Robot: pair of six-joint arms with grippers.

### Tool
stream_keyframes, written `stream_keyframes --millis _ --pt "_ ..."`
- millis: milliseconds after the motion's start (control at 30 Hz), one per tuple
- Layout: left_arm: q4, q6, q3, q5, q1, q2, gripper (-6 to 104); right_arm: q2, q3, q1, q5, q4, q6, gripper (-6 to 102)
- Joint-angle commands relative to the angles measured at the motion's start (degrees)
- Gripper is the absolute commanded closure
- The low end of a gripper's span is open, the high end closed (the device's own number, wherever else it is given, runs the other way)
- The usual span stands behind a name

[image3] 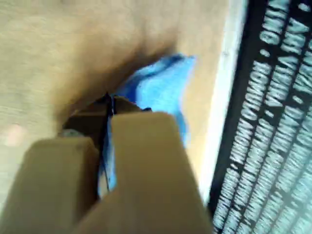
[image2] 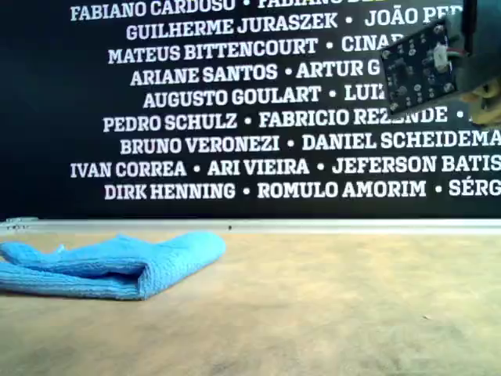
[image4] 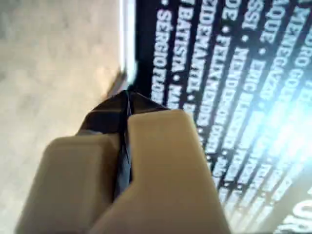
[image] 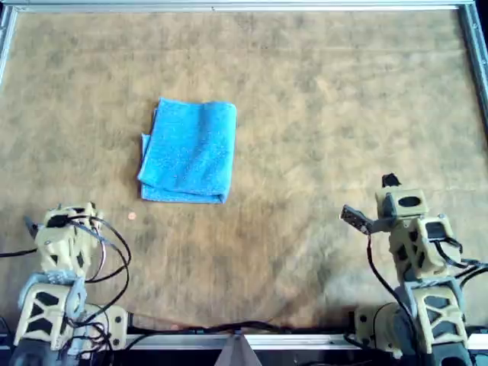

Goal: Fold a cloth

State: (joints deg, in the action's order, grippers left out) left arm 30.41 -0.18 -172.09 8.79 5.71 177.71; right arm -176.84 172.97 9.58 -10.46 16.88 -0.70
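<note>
We note the tan table (image: 320, 114) with the cloth (image: 189, 152) lying folded left of centre in the overhead view, clear of both arms. The left gripper (image3: 108, 105) and right gripper (image4: 127, 100) sit parked at the near edge, jaws pressed together, holding nothing.

Cloth (image: 189, 152): bright sky-blue, speckled. Table (image: 320, 114): mottled tan-brown. Back wall (image2: 235, 102): black, white lettering. Arms (image: 415, 236): beige.

Overhead view: cloth (image: 188, 152) on the table (image: 320, 114) at 10 o'clock; left gripper (image: 32, 226) at 8 o'clock, right gripper (image: 352, 216) at 4 o'clock, both well apart from it.
</note>
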Motion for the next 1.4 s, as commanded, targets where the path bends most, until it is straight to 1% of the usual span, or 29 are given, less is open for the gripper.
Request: stream_keyframes --millis 0,100,133,200,300,400,567,700,800,833,900,967,1033,1100,1167,1233,1367 --pt "0.0 -0.3 -0.3 -0.4 -2.8 1.0 100 -2.5 1.1 -1.3 -0.3 -4.3 0.18 97" --pt "0.0 -0.3 -0.4 -0.4 -3.7 1.0 100 -2.5 1.1 -1.4 0.7 -3.4 0.09 97" --pt "0.0 -0.3 -0.4 -0.4 -4.0 1.0 100 -2.5 1.1 -1.4 0.7 -3.3 0.09 97" --pt "0.0 -0.3 -0.4 -0.4 -4.7 1.0 100 -2.5 1.1 -1.5 -0.2 -3.3 0.09 97" --pt "0.1 -0.3 -0.4 -0.4 -5.7 1.0 100 -2.5 1.1 -1.6 -0.2 -2.3 0.09 97" --pt "1.8 -0.3 -0.4 -0.4 -6.4 1.0 100 -2.5 1.1 -1.6 0.4 3.8 0.09 97" --pt "7.3 -0.4 -0.4 -0.4 -6.5 1.1 100 -2.6 1.1 -2.9 0.7 18.1 0.09 97" --pt "10.3 -0.4 -0.4 -0.4 -6.5 1.0 100 -2.6 1.1 -3.2 0.7 22.3 0.09 97" --pt "12.3 -0.4 -0.4 -0.4 -6.4 0.7 100 -2.5 1.1 -3.2 0.7 23.0 0.09 97" --pt "12.3 -0.4 -0.4 -0.4 -6.4 0.5 100 -2.5 1.1 -3.2 0.7 23.0 0.09 97" --pt "12.6 -0.4 -0.4 -0.3 -5.5 0.4 100 -2.5 1.1 -2.9 -0.1 23.0 0.09 97" --pt "12.6 -0.2 -0.4 -0.3 -5.5 0.4 100 -2.5 1.1 -2.9 -0.1 23.0 0.09 97" --pt "12.6 0.4 -0.4 0.6 -5.7 0.4 100 -2.5 1.1 -2.9 0.0 23.0 0.09 97" --pt "12.6 0.4 -0.4 0.6 -6.3 0.4 100 -2.5 1.1 -2.6 0.6 23.0 0.00 97" --pt "12.6 0.4 -0.4 0.0 -6.2 0.4 100 -2.5 1.1 -2.3 0.6 23.0 0.00 97" --pt "12.6 0.0 -0.4 -0.1 -6.2 0.4 100 -2.5 1.1 -2.3 0.6 23.0 0.00 97" --pt "12.6 -0.1 -0.4 -0.1 -6.2 0.4 100 -2.5 1.1 -2.3 0.6 23.0 0.00 97"
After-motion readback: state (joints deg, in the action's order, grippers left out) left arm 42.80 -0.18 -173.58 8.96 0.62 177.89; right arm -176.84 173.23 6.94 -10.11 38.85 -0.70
